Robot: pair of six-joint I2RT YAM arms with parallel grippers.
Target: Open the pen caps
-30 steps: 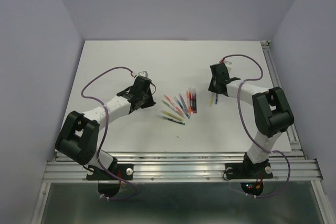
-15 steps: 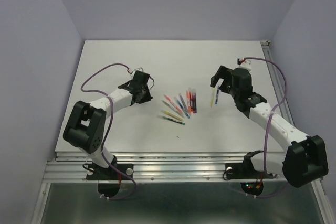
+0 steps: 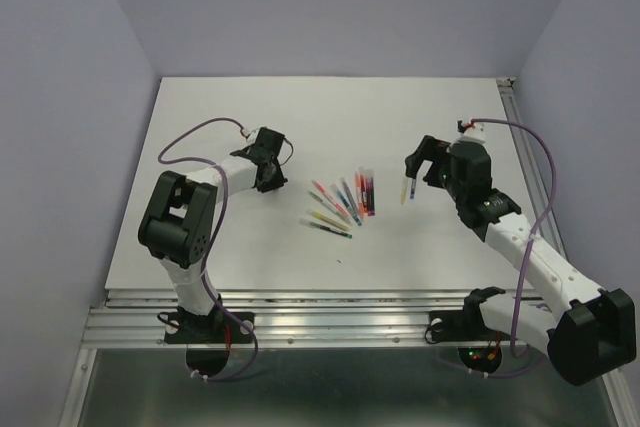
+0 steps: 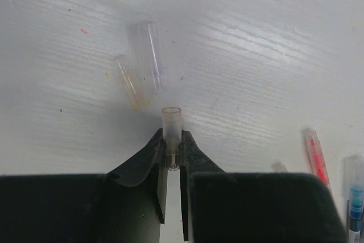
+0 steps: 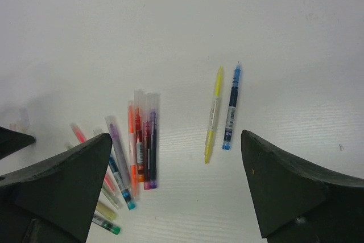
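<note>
Left wrist view: we see the left gripper [image 4: 172,140] pinched tight on one pale translucent pen cap [image 4: 171,119], which pokes out past the fingertips, just above the white table [image 4: 273,38]. Two more lie on the table just ahead, close beside each other: a clear cap [image 4: 149,55] and a yellowish cap [image 4: 129,83]. Right wrist view: we see the right gripper [image 5: 175,136] above the table, fingers spread wide, gripping nothing. Below it a yellow pen [image 5: 213,115] and a blue pen [image 5: 231,106] lie side by side, with a fan of pens [image 5: 139,146] to their left.
</note>
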